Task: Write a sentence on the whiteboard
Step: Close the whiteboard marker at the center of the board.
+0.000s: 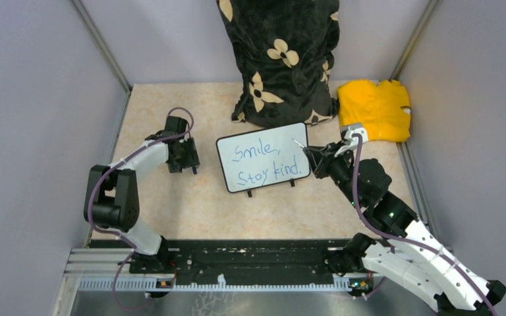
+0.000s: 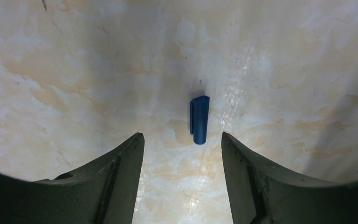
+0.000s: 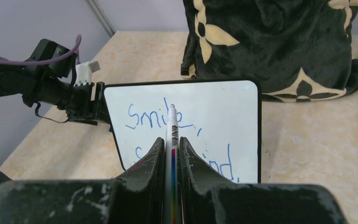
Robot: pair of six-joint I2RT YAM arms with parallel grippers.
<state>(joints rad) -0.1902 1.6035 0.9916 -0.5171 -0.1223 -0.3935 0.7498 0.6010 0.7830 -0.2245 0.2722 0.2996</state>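
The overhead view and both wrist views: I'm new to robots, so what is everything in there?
small white rectangular whiteboard: one, white with dark frame, mid-table
handwritten sentence: one, blue, two lines on the whiteboard
slim marker pen: one, white, tip over the whiteboard
small plastic marker cap: one, blue, on the table ahead of the left fingers
flower-patterned soft cushion: one, black and cream, far edge
crumpled yellow cloth: one, yellow, far right corner
marbled table: one, beige
left fingers: two, dark, apart, empty
right fingers: two, dark, clamping the pen
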